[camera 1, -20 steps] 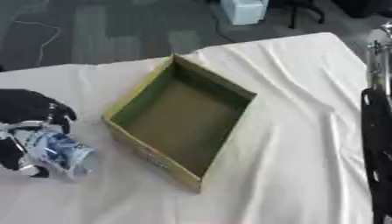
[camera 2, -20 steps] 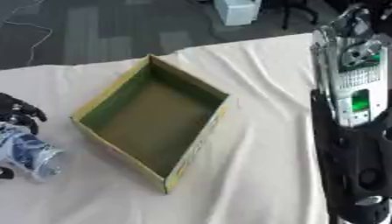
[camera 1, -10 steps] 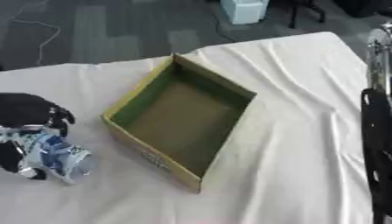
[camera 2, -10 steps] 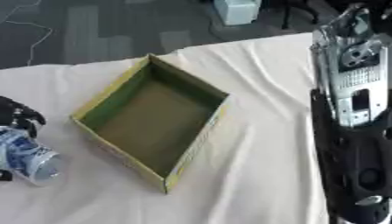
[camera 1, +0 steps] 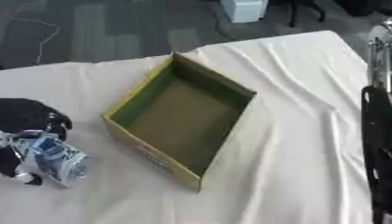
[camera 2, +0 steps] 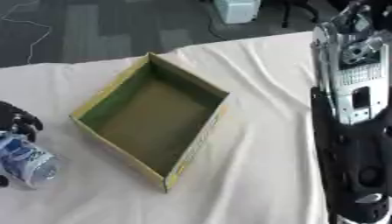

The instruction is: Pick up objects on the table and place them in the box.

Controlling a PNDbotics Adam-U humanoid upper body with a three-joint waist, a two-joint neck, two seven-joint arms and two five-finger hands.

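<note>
Soft, even light from overhead leaves the white table [camera 1: 291,131] bright, the box [camera 1: 180,118] casting only faint shade inside, and everything blurred, most of all around the fingers [camera 1: 46,127].

Left hand [camera 1: 27,120]: black throughout, with a rounded, bulky back and short dark fingers; small pale or silver details show near the fingertips at its near edge.

Right arm [camera 2: 356,131]: upper section is silver-grey metal with exposed mechanical parts, a round silver joint, a ribbed or gridded panel and a dark rectangular slot. Lower section is a smooth, glossy black casing with a round recess and a silver fitting at its near end.
</note>
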